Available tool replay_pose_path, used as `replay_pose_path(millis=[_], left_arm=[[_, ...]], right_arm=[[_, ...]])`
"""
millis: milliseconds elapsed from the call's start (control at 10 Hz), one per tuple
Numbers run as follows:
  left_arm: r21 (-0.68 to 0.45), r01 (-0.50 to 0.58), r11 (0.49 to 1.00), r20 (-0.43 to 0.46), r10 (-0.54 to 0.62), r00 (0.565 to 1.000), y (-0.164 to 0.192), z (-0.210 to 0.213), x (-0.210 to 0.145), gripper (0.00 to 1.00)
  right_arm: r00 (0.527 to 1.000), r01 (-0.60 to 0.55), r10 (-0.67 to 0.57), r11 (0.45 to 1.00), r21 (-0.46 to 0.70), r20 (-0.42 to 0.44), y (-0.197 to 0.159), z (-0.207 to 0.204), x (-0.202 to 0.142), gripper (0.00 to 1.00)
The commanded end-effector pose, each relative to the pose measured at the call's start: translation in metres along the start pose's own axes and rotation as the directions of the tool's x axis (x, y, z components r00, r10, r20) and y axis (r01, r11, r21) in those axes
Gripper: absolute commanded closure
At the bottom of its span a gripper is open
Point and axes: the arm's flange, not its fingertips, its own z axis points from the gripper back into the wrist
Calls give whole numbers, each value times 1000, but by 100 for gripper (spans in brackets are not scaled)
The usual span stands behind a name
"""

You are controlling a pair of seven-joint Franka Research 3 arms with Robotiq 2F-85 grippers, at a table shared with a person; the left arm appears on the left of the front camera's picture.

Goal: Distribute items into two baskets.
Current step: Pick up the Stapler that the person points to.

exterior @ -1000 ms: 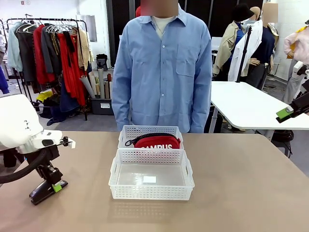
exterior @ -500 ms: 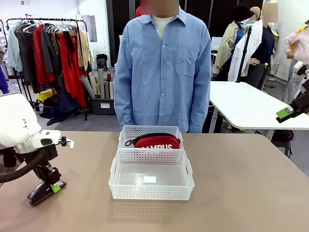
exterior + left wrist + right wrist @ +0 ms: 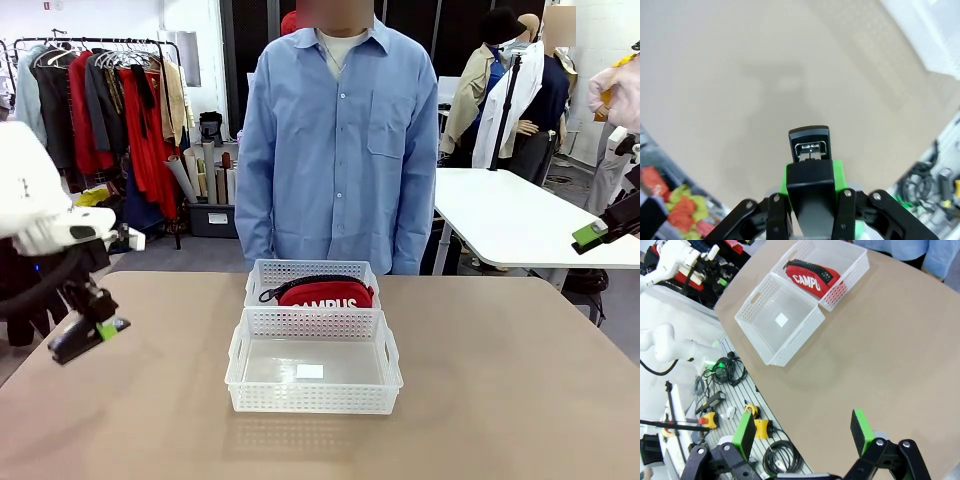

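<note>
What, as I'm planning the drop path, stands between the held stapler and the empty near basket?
Nothing visible: the left tool holds the stapler above bare table, and the empty near basket sits open-topped to its right.

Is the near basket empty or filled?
Empty: the near basket shows only a white sticker; the left end effector holds the stapler.

Tan table (image 3: pixel 500 380), two white lattice baskets at centre.
The larger near basket (image 3: pixel 313 400) and the smaller far basket (image 3: pixel 310 271) stand directly on the top, one behind the other, walls touching, long sides parallel to the table's far edge.
</note>
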Motion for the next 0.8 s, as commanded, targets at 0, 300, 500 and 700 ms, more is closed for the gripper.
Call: replay_pose_path(millis=[0, 300, 500, 700], left_arm=[[30, 128, 991, -40, -126, 991, 2, 38, 32, 100], [70, 243, 968, -63, -238, 969, -6, 77, 71, 100], [78, 311, 947, -47, -308, 950, -30, 100, 88, 100], [83, 364, 928, -64, -359, 931, -51, 108, 92, 100]], right_arm=[[1000, -5, 5, 1000, 4, -6, 0, 2, 5, 0], [1000, -5, 5, 1000, 4, -6, 0, 2, 5, 0], [1000, -5, 5, 1000, 4, -6, 0, 2, 5, 0], [1000, -5, 5, 1000, 4, -6, 0, 2, 5, 0]])
